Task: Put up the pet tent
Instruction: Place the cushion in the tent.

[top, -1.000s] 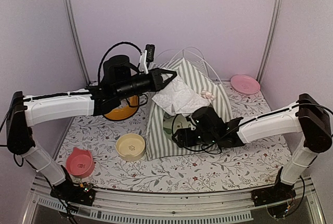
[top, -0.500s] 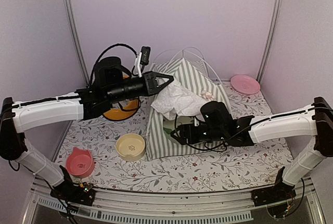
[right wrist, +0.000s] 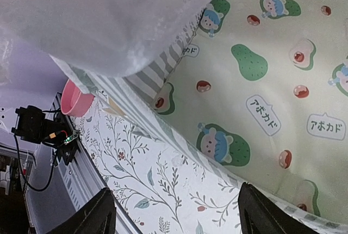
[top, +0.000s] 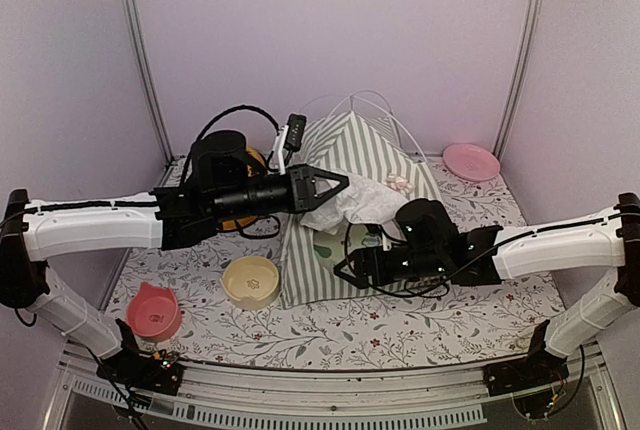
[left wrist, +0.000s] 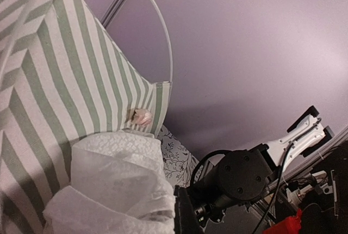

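White lace door flap pinched and held up by the left hand, probably clearing the pet tent doorway for the spread right hand beside the avocado-print mat.

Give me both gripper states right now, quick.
Left gripper: closed, pinching the sheer white lace door flap of the grey-green and white striped fabric pet tent.
Right gripper: open, holding nothing.
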